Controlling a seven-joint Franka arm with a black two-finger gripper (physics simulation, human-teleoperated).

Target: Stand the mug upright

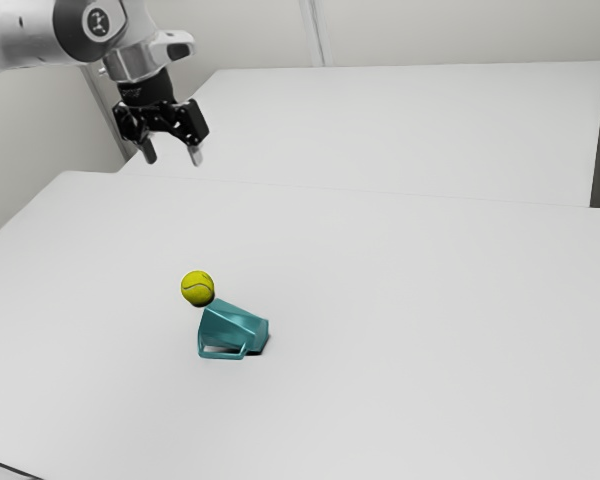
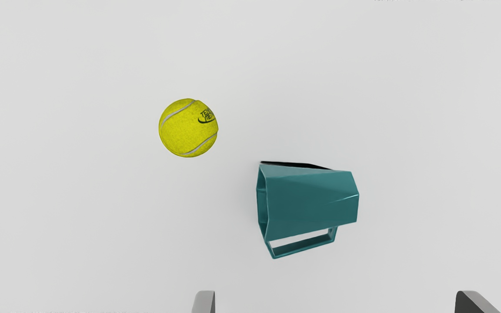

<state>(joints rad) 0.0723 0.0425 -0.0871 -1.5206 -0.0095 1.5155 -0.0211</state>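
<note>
Bright, even light; thin black shadow [image 2: 307, 165] along mug [image 2: 307, 204], faint glint [image 2: 344, 198] on it.

I face a white tabletop [image 1: 430, 330], another flat white surface [image 1: 410, 130] and pale grey walls [image 1: 460, 32].

The tennis ball [image 2: 188, 132] bears partly visible lettering starting "TE"

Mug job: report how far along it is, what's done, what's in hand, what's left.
Nothing looks done yet: the teal mug lies on its side on the table, near the tennis ball. Nothing is in hand, as the gripper hangs open above the table. Left to do: reach down, grasp the mug, turn it upright and release it.
</note>
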